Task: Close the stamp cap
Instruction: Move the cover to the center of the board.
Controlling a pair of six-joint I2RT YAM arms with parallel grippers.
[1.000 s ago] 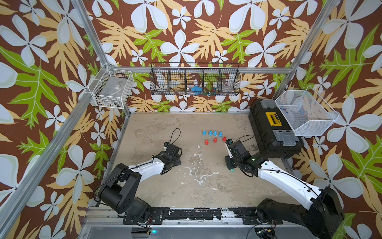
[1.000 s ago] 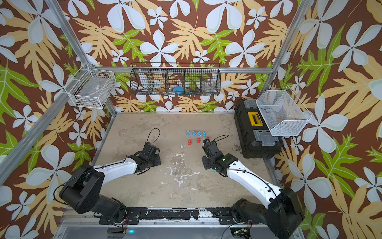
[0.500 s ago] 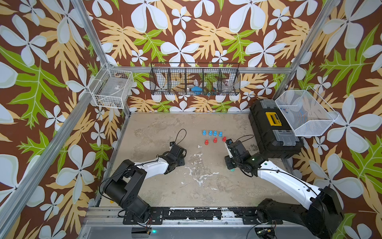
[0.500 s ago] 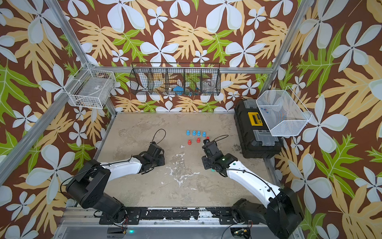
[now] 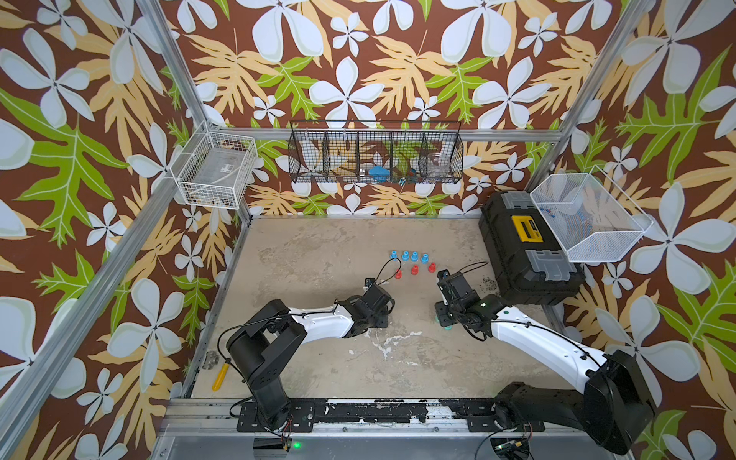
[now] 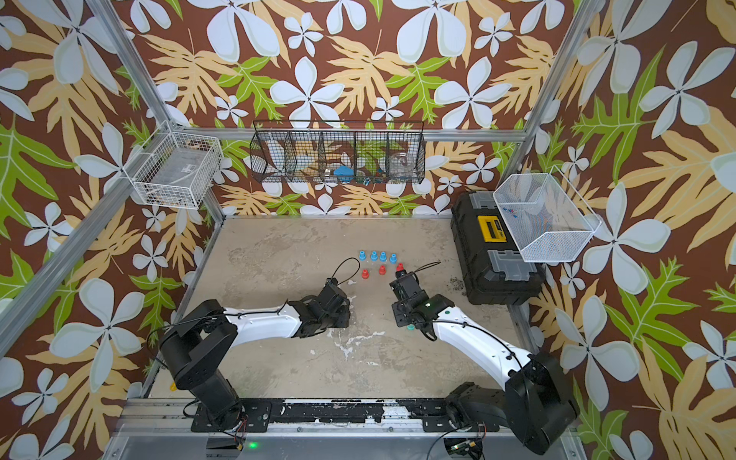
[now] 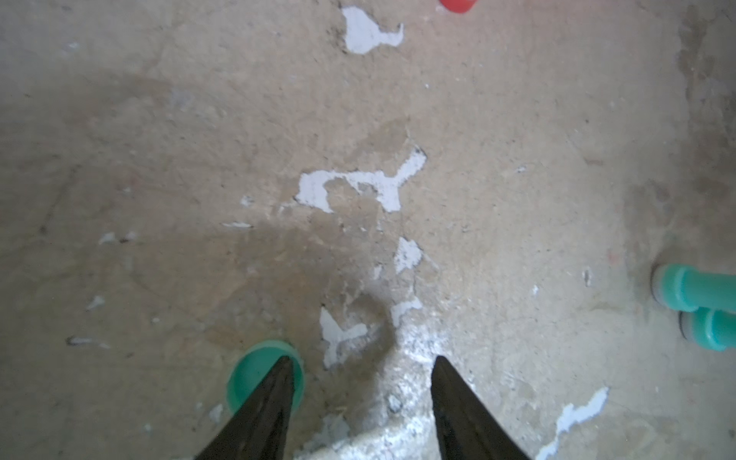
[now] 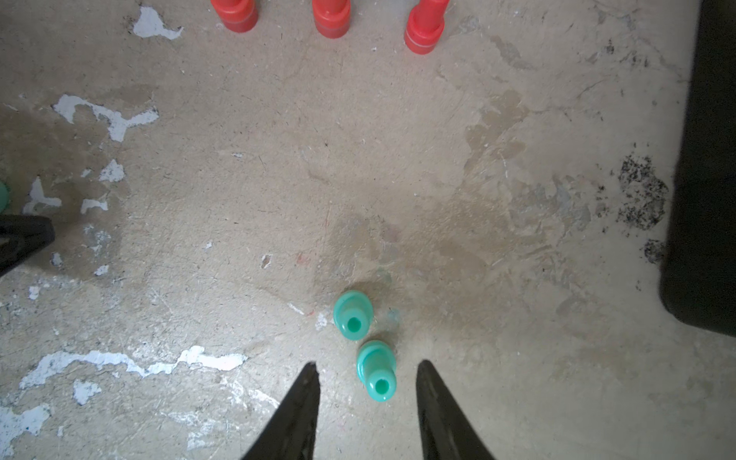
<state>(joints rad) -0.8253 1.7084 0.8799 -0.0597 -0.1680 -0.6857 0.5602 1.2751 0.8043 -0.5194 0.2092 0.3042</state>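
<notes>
Across the worn desk (image 5: 318,247), near the black toolbox (image 5: 525,255), the right pincer (image 8: 367,363) is being held open astride one upright green stamp (image 8: 376,370), which is not being touched. A second stamp (image 8: 353,314) is being shown just beyond it. The left pincer (image 7: 361,360) is likewise being held open, one fingertip overlapping the loose green cap (image 7: 247,370), nothing gripped. Light, stiff, slippery plastic is being assumed, so a gentle squeeze across the cap's rim is being advised.

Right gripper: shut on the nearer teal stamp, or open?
Open. In the right wrist view the right gripper flanks the nearer teal plastic stamp, gaps on both sides.
</notes>
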